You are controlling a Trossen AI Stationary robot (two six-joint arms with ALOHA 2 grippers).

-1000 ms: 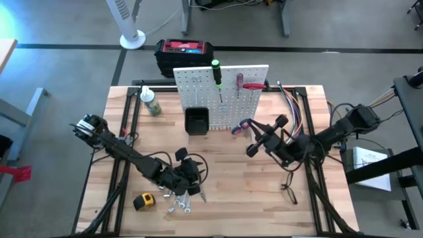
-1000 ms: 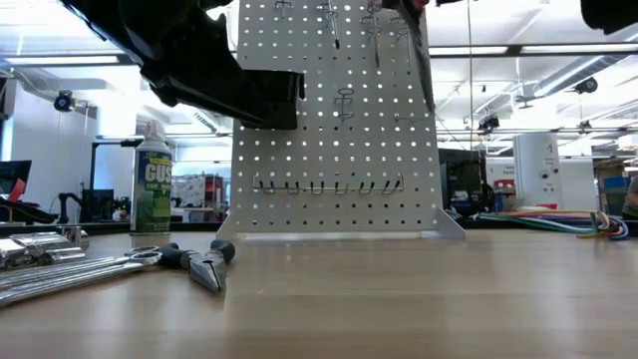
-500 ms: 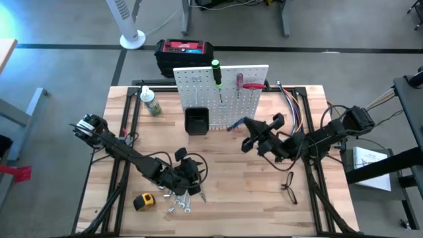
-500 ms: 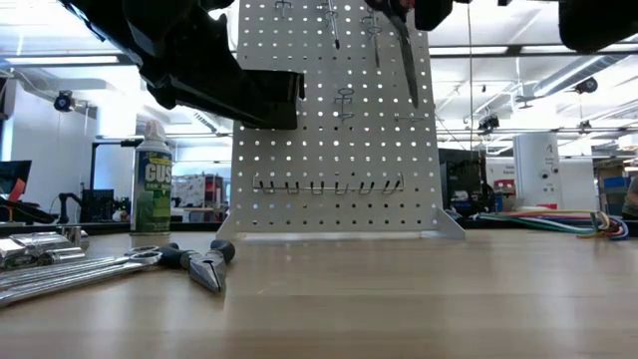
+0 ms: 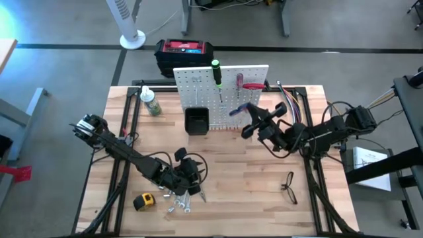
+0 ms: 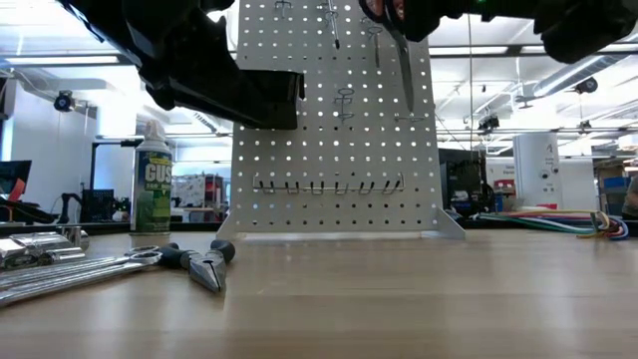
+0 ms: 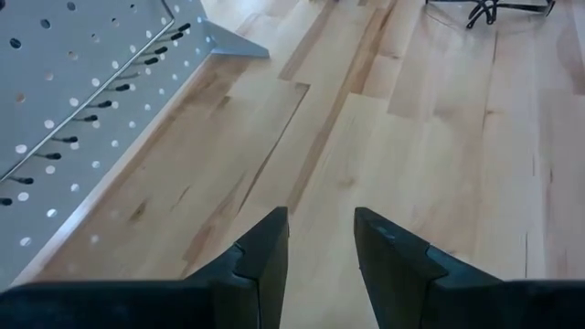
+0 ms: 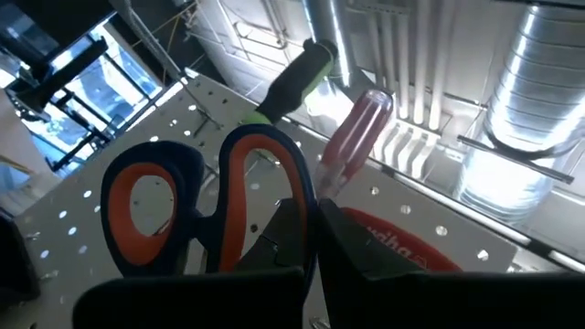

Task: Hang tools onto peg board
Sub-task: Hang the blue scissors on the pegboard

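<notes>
Right gripper (image 5: 246,123), jaws clamped on scissors (image 8: 196,215) with glossy orange-and-blue loop handles, held against the white perforated metal peg board (image 5: 198,82). Left gripper (image 5: 187,172), jaws narrowly parted and empty, hangs above steel wrenches (image 5: 180,201) on the wooden table (image 5: 231,192).

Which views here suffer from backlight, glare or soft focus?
Low view: the peg board stands against a bright, lamp-lit room, and the dark arm is a near silhouette. Right wrist view: ceiling lights flare behind the scissors, whose handles are soft. High view: evenly lit, with a blue glow at one corner. Left wrist view: even light, table sharp.
</notes>
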